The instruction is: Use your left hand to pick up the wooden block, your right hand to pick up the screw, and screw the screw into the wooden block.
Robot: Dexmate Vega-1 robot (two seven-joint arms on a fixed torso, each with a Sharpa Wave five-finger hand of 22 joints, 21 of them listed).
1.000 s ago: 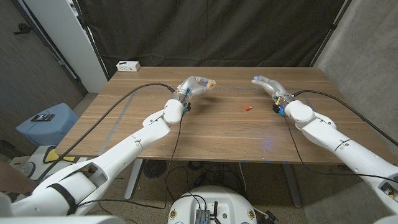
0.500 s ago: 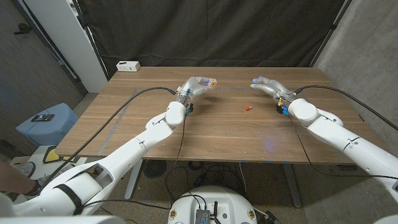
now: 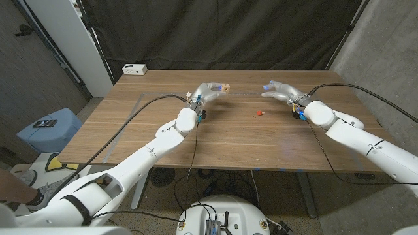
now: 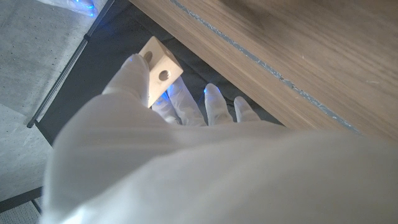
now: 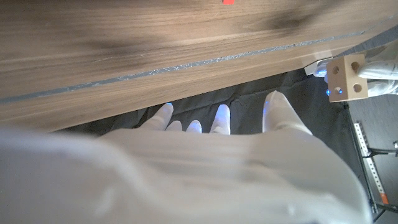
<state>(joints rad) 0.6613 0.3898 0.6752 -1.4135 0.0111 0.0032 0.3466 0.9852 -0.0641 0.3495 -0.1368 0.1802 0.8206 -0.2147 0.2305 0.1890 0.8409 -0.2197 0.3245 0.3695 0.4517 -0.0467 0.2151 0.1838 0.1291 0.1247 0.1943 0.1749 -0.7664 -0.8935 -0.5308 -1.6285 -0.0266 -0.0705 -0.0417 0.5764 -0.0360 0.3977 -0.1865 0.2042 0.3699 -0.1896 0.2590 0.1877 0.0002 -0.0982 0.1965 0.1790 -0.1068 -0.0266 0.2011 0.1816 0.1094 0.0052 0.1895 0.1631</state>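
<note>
My left hand (image 3: pixel 208 91) is raised above the middle of the table and pinches a small pale wooden block (image 3: pixel 224 86) at its fingertips. The left wrist view shows the block (image 4: pixel 160 70) with two round holes, held against the thumb. The block (image 5: pixel 347 76) also appears in the right wrist view. A small red screw (image 3: pixel 260 112) lies on the table between the hands, nearer my right hand; it shows as a red speck (image 5: pixel 228 2) in the right wrist view. My right hand (image 3: pixel 281 91) hovers a little behind and right of the screw, fingers spread, holding nothing.
A white power strip (image 3: pixel 134 68) sits at the table's far left corner. Black cables (image 3: pixel 147 98) run along both arms over the wooden table (image 3: pixel 248 140). A dark curtain hangs behind. A blue stool (image 3: pixel 49 127) stands off the table's left side.
My right hand has moved left toward the screw and the centre. The left hand with the block has shifted slightly right.
</note>
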